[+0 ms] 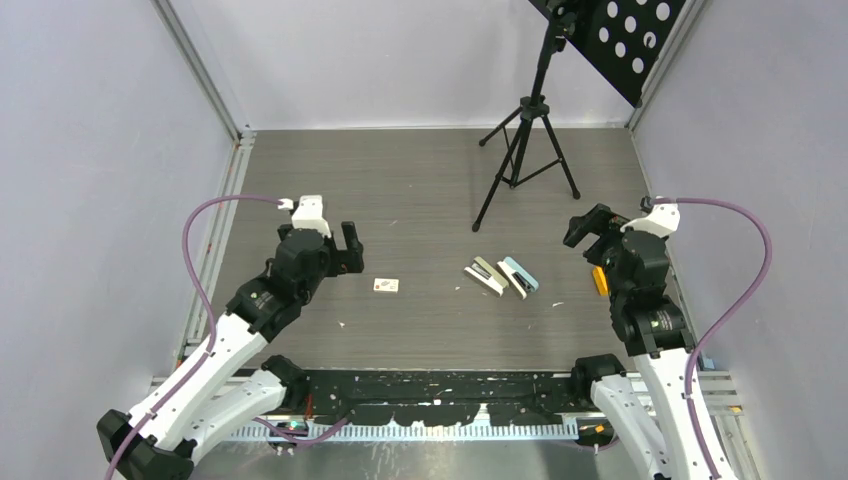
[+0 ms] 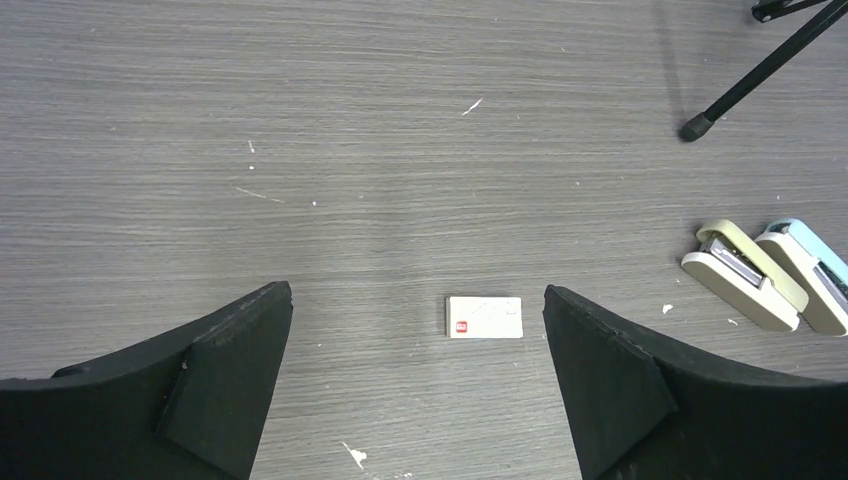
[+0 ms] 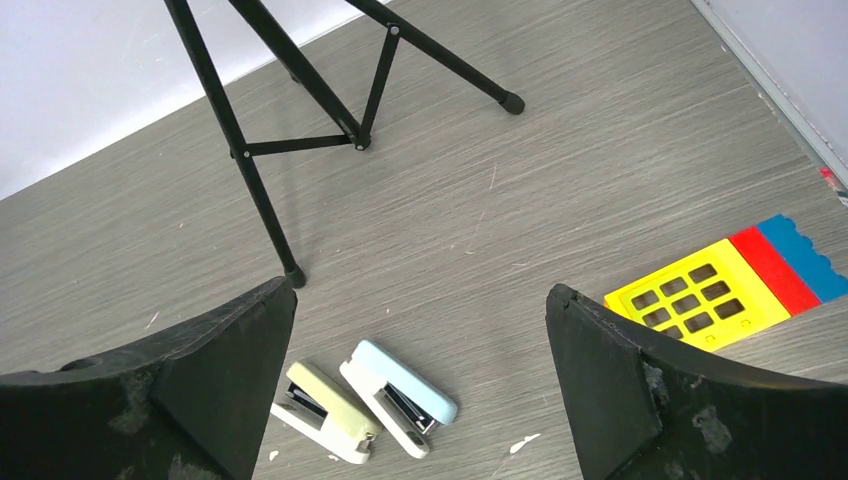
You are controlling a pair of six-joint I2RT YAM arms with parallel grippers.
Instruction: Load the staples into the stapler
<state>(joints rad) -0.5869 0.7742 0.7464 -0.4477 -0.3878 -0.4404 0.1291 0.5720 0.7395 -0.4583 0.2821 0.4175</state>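
**staple box lined up under the left gripper, nothing grabbed yet**

quick status: both pincers are spread wide and holding nothing. the left gripper hangs over the table, and in its wrist cam the staple box lies flat in the gap between the fingers, a bit closer to the right-hand one, not touching either.

the bit that matters imo: the box's long axis runs finger to finger, i.e. along the closing line. so if the jaws came straight down they'd pinch it end to end. prob needs a wrist turn to take it across the narrow side, but that's my guess.

from the top cam the box is just beside the left gripper, on the side toward the staplers, so the left arm is clearly nearer. the right gripper is well apart from it.

the green stapler and blue stapler lie side by side, parallel, btw the box and the right arm, nearer the right one. can't tell which is meant to get loaded, or whether either is open.

writing: a small red mark at one end of the box, too small to read. no brand legible on either stapler. also a tripod at the back, out of the way.
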